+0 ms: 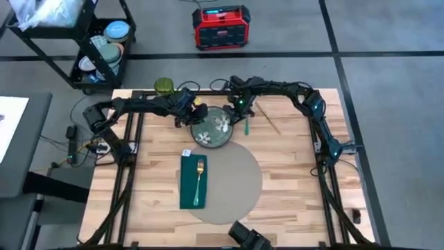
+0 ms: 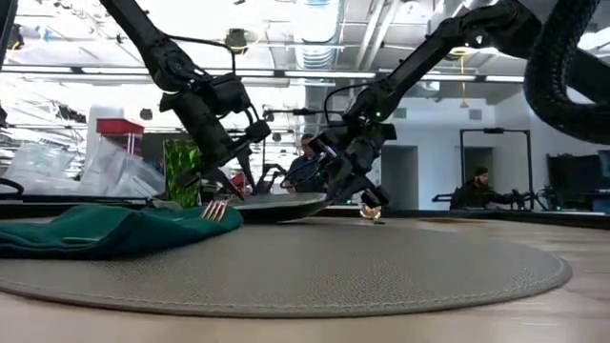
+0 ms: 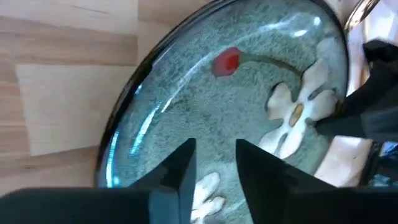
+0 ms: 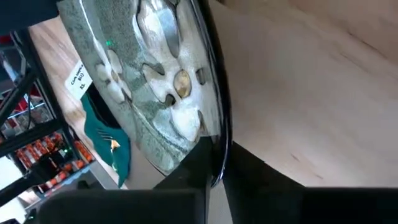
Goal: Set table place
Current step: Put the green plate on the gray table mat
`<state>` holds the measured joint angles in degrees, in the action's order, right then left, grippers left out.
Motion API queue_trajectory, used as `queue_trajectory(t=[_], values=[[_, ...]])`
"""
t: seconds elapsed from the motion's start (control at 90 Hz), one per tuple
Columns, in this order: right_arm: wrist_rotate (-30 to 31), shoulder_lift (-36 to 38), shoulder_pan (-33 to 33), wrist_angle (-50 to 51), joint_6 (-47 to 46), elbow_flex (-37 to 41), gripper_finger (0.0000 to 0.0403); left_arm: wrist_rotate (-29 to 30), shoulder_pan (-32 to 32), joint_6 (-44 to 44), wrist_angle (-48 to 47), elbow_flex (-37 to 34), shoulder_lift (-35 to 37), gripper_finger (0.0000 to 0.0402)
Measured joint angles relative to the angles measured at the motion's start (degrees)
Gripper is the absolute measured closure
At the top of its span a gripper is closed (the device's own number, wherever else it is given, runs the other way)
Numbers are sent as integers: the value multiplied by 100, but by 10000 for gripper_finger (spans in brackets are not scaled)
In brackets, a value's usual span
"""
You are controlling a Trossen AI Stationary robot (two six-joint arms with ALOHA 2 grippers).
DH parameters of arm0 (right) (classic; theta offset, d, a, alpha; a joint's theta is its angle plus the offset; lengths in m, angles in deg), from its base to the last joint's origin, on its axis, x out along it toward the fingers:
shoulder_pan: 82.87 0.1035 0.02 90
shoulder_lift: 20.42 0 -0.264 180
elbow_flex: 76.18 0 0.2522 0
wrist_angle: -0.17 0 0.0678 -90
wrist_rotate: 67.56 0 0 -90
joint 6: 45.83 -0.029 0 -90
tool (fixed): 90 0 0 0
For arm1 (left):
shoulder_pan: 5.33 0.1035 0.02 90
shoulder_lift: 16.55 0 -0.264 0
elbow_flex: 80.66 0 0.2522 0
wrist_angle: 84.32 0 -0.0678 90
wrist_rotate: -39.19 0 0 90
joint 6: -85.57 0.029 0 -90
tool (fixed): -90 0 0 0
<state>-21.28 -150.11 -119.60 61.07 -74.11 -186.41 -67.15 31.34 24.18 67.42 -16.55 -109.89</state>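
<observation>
At the placemat's point(image 1: 225, 182) far edge, green plate point(image 1: 212, 129) pinched by the right pincer only, the left point(image 1: 196, 115) open over it; placemat centre lies toward the bench's point(image 1: 291, 187) near side

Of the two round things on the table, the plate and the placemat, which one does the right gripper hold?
The green floral plate: the right gripper clamps its rim. The bigger grey placemat lies untouched, bearing napkin and fork.

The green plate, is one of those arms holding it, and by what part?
The right gripper holds the green plate by its rim; the left gripper is open and holds nothing.
</observation>
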Motion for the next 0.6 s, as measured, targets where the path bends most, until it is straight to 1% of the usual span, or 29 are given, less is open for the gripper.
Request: queue_trajectory(t=[0.067, 0.111, 0.256, 0.311, 0.367, 0.422, 0.489, 0.556, 0.6], values=[[5, 0, 0, 4, -13, 4, 381, 34, 43, 220, -315, 0, 151, 329], [5, 0, 0, 4, -13, 4, 382, 171, 81, 392, -515, 2, 282, 334], [0, 0, -2, 0, -22, 4, 390, 1040, 214, 536, -1318, 6, 786, 338], [-2, 0, -2, -2, -21, 4, 390, 1196, 272, 556, -1594, 6, 816, 338], [0, 0, -2, -8, -26, 4, 387, 1079, 337, 582, -1570, -72, 699, 338], [4, 0, -2, -22, -24, 4, 383, 604, 389, 615, -1224, -264, 533, 338], [8, 0, -2, -26, -40, 6, 376, 20, 411, 488, -573, -449, 324, 338], [48, 0, -3, 45, -42, 15, 371, -223, 411, 389, -133, -506, 157, 337], [57, -2, -6, 32, -44, 20, 369, -252, 412, 334, 14, -507, 97, 337]])
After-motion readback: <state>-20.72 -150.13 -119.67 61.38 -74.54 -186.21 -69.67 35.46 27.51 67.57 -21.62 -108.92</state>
